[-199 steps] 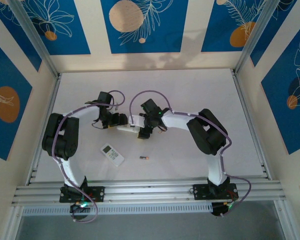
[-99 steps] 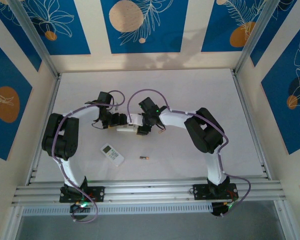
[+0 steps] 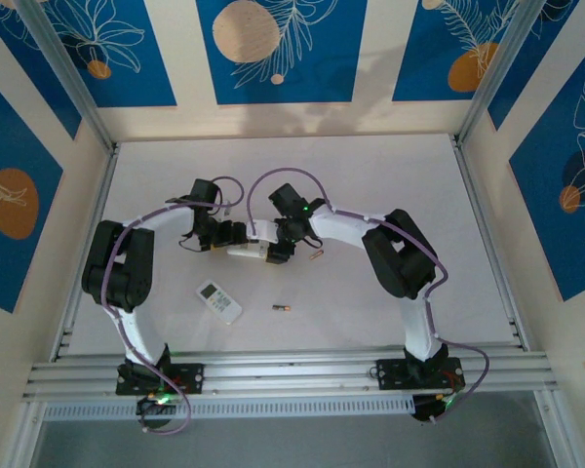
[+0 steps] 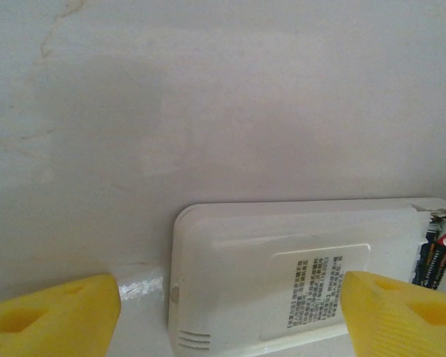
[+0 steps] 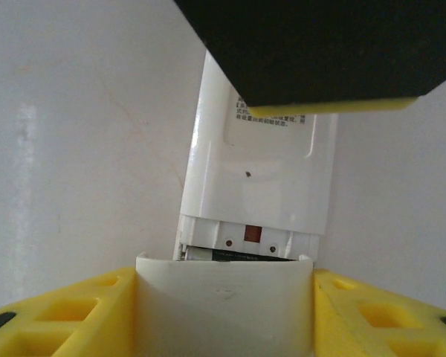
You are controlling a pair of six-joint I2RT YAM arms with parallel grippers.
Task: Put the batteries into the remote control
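Two batteries lie loose overhead; right gripper (image 5: 224, 321) close-up clamps cover (image 5: 224, 286).

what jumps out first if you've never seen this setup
Mid-table, a white remote lies back up, its battery bay open. The right gripper holds the cover at that end; the left gripper, open, is over the other end. A second remote and a loose battery lie apart on the near side.
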